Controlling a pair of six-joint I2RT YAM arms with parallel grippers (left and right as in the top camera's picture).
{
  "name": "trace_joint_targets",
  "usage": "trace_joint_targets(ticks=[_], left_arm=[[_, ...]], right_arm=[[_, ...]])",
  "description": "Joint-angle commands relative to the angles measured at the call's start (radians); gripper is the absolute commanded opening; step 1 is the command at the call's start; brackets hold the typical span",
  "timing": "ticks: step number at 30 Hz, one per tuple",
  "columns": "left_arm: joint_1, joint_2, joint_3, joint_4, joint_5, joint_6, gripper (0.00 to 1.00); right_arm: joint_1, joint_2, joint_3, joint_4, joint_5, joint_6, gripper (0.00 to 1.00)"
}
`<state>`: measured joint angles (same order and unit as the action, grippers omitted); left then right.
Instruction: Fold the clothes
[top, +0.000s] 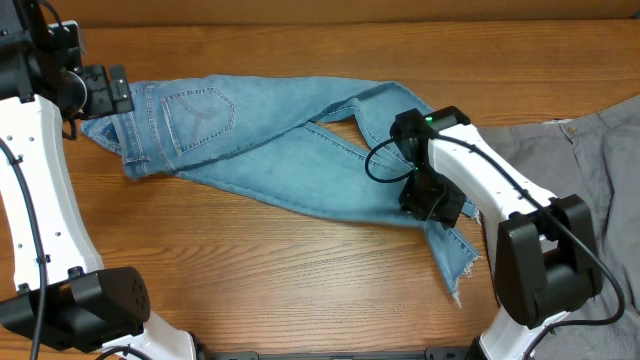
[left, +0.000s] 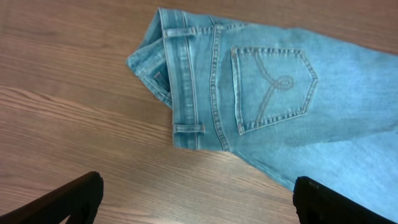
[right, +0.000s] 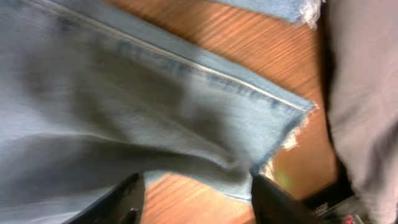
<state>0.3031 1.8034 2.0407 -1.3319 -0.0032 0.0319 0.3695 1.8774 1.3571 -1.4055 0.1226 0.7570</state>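
Note:
The light-blue jeans (top: 270, 150) lie flat across the wooden table, waistband at the far left and legs running to the right. One frayed hem (top: 460, 272) points to the front. My left gripper (top: 105, 92) is open and empty just left of the waistband. In the left wrist view its jaws (left: 196, 202) hang over bare wood, with the waistband and a stitched back pocket (left: 273, 81) ahead. My right gripper (top: 432, 200) is low over a lower leg. In the right wrist view its jaws (right: 199, 199) are apart around the leg fabric (right: 124, 93) near a frayed hem (right: 292, 134).
The grey trousers (top: 590, 160) lie spread at the right edge of the table, close beside my right arm, and show in the right wrist view (right: 360, 93). Bare wood (top: 250, 270) lies in front of the jeans.

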Motion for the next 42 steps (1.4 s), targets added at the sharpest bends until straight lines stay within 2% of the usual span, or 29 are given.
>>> trace_joint_targets(ticks=[1,7,9,13,15,16,18,20,24,27,30,33,38,42], left_arm=[[0.006,0.008,-0.044,0.025,0.001,-0.01,1.0],[0.006,0.008,-0.121,0.077,-0.008,-0.006,1.0],[0.006,0.008,-0.148,0.09,-0.013,-0.005,1.0],[0.006,0.008,-0.179,0.095,-0.062,-0.005,1.0],[0.006,0.008,-0.183,0.099,-0.067,-0.006,1.0],[0.006,0.008,-0.184,0.101,-0.067,-0.006,1.0],[0.006,0.008,-0.185,0.103,-0.067,-0.006,1.0],[0.006,0.008,-0.185,0.102,-0.067,-0.006,1.0],[0.006,0.008,-0.185,0.1,-0.067,-0.006,1.0],[0.006,0.008,-0.185,0.1,-0.053,-0.006,1.0],[0.006,0.008,-0.187,0.101,0.003,-0.006,1.0],[0.006,0.008,-0.196,0.104,-0.001,-0.005,1.0],[0.019,0.015,-0.27,0.158,0.002,-0.011,1.0],[0.024,0.056,-0.372,0.24,0.021,-0.01,0.97]], right_arm=[[0.033,-0.028,-0.001,0.019,-0.019,-0.06,0.65],[0.091,-0.03,0.0,0.092,-0.039,-0.171,0.66],[0.116,-0.03,0.0,0.116,-0.078,-0.238,0.71],[0.134,-0.03,-0.001,0.12,-0.05,-0.2,0.76],[0.132,-0.03,-0.008,0.166,-0.044,-0.179,0.75],[0.132,-0.03,-0.013,0.2,-0.055,-0.181,0.68],[0.133,-0.028,-0.03,0.285,-0.112,-0.186,0.43],[0.135,-0.024,-0.051,0.355,-0.198,-0.185,0.25],[0.14,-0.018,-0.108,0.48,-0.293,-0.119,0.17],[0.142,-0.018,-0.163,0.581,-0.324,-0.044,0.18],[0.142,-0.018,-0.22,0.714,-0.45,-0.051,0.21],[0.154,-0.018,-0.252,0.797,-0.56,-0.098,0.24],[0.182,-0.046,-0.236,0.787,-0.598,-0.167,0.24],[0.186,-0.13,-0.206,0.759,-0.596,-0.234,0.32]])
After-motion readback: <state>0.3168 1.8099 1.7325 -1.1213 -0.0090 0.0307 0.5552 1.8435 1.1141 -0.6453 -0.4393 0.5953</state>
